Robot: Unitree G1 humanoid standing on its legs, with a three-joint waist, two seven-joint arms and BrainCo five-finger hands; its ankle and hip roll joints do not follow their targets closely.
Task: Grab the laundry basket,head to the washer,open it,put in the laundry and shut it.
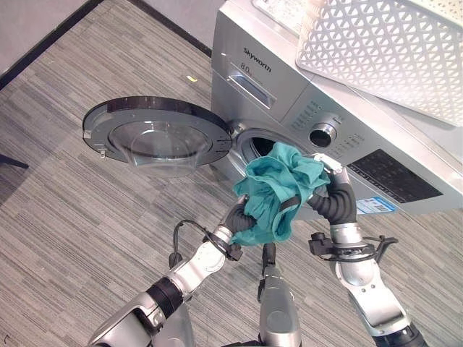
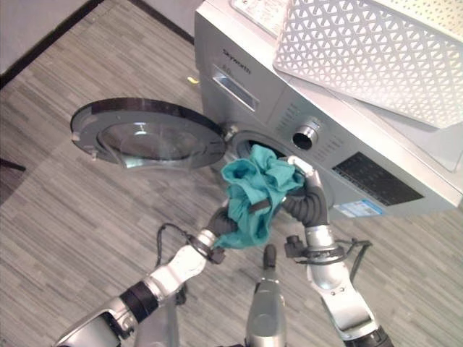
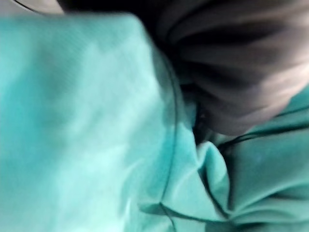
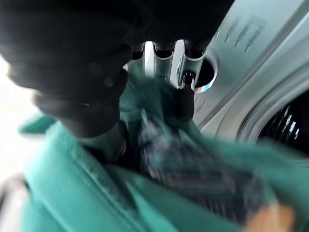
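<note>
Silver washer (image 1: 347, 137), white basket (image 1: 391, 50) on its top, door (image 1: 155, 137) swung open. Both hands clutch the teal cloth (image 1: 278, 191) at the opening: left hand (image 1: 242, 217) beneath, right hand (image 1: 329, 173) beside. Loading step; next, push it inside and release.

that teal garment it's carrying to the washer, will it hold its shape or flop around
Likely floppy: the teal garment sags in bunched folds between the left hand and right hand. Probably light. A hanging edge might snag on the washer opening.
</note>
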